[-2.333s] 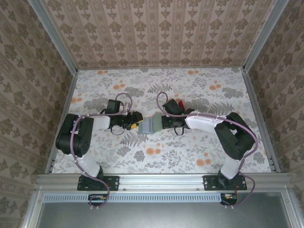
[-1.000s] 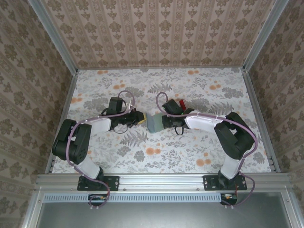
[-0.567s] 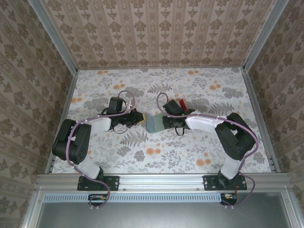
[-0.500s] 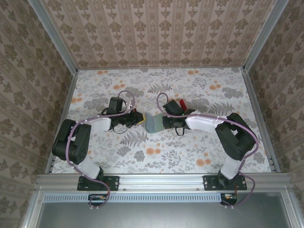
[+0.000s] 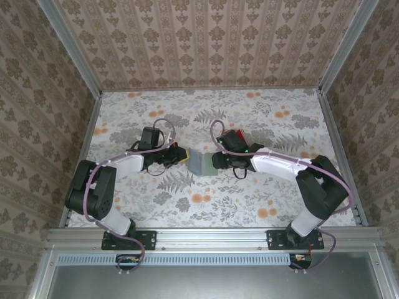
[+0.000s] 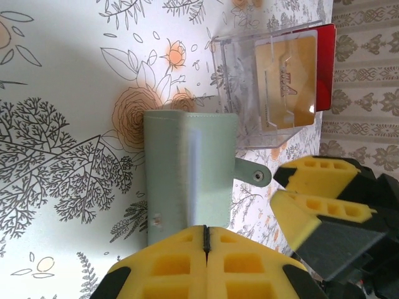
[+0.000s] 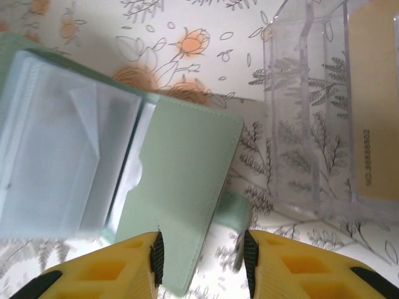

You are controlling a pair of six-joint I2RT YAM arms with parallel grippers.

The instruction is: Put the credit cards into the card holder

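— Where's the card holder (image 6: 181,174)?
— On the desk (image 6: 62,93), beside the clear tray (image 6: 230,68) holding the credit cards (image 6: 287,81).
— And the jaws?
— Left jaws pressed shut at its edge; right jaws part-open, astride its corner.

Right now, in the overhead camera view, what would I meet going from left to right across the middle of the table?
First the left gripper with its yellow fingers → the flat, soft, sage grey-green card holder → the right gripper at the holder's right edge → the thin red credit card.
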